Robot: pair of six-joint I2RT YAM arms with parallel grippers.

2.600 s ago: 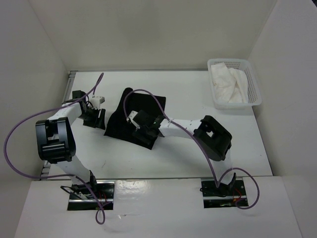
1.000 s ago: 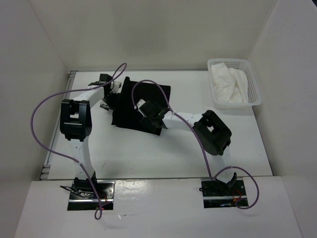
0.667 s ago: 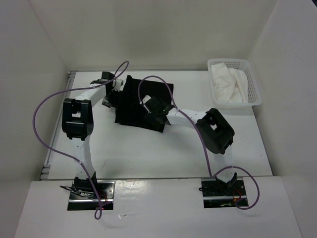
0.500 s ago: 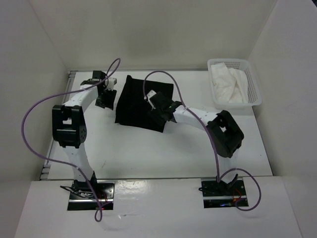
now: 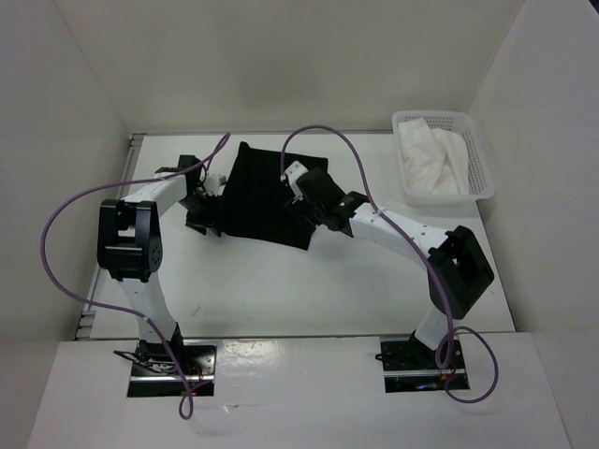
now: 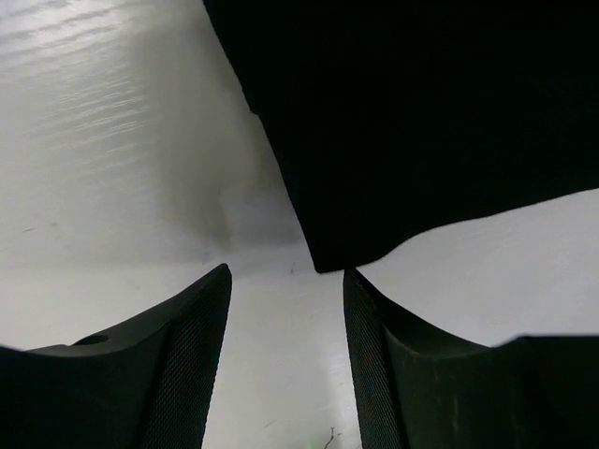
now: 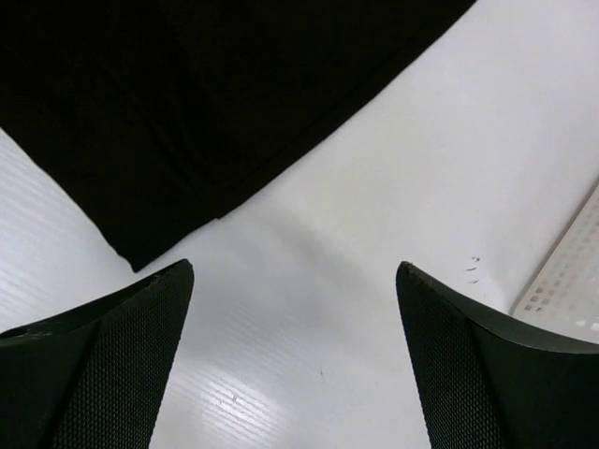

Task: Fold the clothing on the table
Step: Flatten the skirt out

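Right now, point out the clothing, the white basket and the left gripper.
clothing (image 5: 257, 196), top view, its flat middle.
white basket (image 5: 449, 198), top view, near wall.
left gripper (image 6: 285, 285), left wrist view, between the fingertips.

left end effector (image 6: 285, 285): jaws parted | right end effector (image 7: 295, 276): jaws wide

From my station I saw a white mesh basket (image 5: 449, 199) in the far right corner of the enclosure, close to the right wall (image 5: 552, 187). A crumpled white cloth (image 5: 432, 159) lay inside it, bunched toward the left and middle and rising about level with the rim. Plain white walls closed in the scene: a back wall (image 5: 281, 65) and a left wall (image 5: 47, 168). A flat white panel (image 5: 299, 402) ran across the near side. On the right wrist camera, a strip of the basket's mesh side (image 7: 562, 276) showed at the right edge.
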